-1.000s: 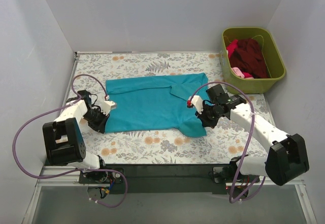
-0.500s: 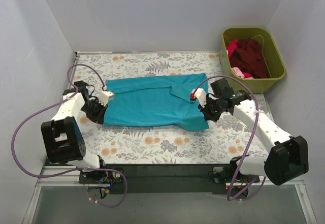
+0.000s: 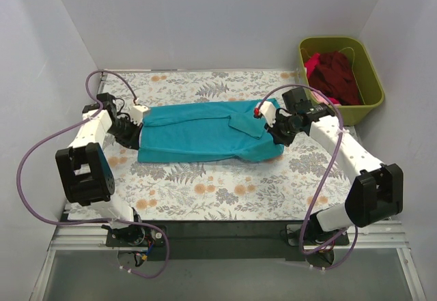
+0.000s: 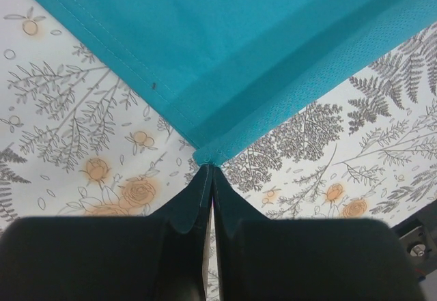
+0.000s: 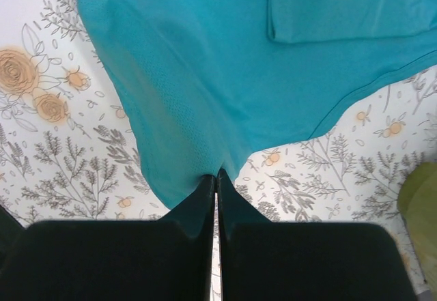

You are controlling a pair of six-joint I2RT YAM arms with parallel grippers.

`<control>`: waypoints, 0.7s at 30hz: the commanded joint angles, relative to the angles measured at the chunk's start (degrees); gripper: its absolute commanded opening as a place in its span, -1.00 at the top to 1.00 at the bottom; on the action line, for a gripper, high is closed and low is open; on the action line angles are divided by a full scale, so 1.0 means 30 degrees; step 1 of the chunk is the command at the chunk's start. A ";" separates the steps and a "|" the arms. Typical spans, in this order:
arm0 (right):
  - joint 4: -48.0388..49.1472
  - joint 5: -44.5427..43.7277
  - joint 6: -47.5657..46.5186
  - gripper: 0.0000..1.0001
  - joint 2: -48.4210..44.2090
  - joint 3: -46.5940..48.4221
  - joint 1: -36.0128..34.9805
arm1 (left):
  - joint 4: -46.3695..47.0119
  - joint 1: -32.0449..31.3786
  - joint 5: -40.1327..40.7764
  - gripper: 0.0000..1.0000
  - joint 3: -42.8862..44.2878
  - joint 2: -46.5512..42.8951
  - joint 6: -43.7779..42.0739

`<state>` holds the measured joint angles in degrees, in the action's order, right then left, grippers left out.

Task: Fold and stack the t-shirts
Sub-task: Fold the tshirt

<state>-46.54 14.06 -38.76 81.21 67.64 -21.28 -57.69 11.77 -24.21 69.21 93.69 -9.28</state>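
In the overhead view both arm bases sit at the bottom of the frame, and the floral-patterned surface [image 3: 205, 192] runs up from them. Further up, my left end effector [image 3: 134, 134] is at centre left and my right end effector [image 3: 275, 136] at centre right, each at one end of the teal t-shirt [image 3: 198, 134].

The shirt lies across the middle of the frame, long from left to right and narrow from front to back. A smaller flap of the same cloth is folded over its right part.

In the left wrist view the left end effector is clamped on the shirt. Its two dark fingers [image 4: 184, 212] meet at bottom centre with a corner of teal cloth pinched between them, and a stitched hem runs from there toward the upper left. The right wrist view shows the same on the other side: the fingers [image 5: 194, 205] are pressed together on a point of the shirt's edge, and the folded flap sits at the upper right of that frame. The gripped edges are raised off the surface.

Farthest away, in the upper right of the overhead frame, an olive-green bin [image 3: 341, 115] stands against the right wall. It holds a bunched dark maroon t-shirt [image 3: 338, 76], with pink cloth [image 3: 313, 62] along the shirt's left side.
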 commanded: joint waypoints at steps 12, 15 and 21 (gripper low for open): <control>0.0076 -0.0089 -0.1580 0.97 0.3954 0.4873 0.0881 | 0.2033 -0.0056 -0.1130 1.00 0.3266 0.2518 0.1627; 0.0104 -0.0030 -0.1668 0.97 0.4626 0.5430 0.1028 | 0.2530 -0.0056 -0.1072 1.00 0.3677 0.3046 0.1891; 0.0105 0.0057 -0.1786 0.97 0.5741 0.6165 0.1204 | 0.2970 -0.0085 -0.1248 1.00 0.4614 0.4189 0.2301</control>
<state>-46.48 13.67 -43.00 97.58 83.29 -18.02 -50.74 11.77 -26.41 80.25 105.69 -3.29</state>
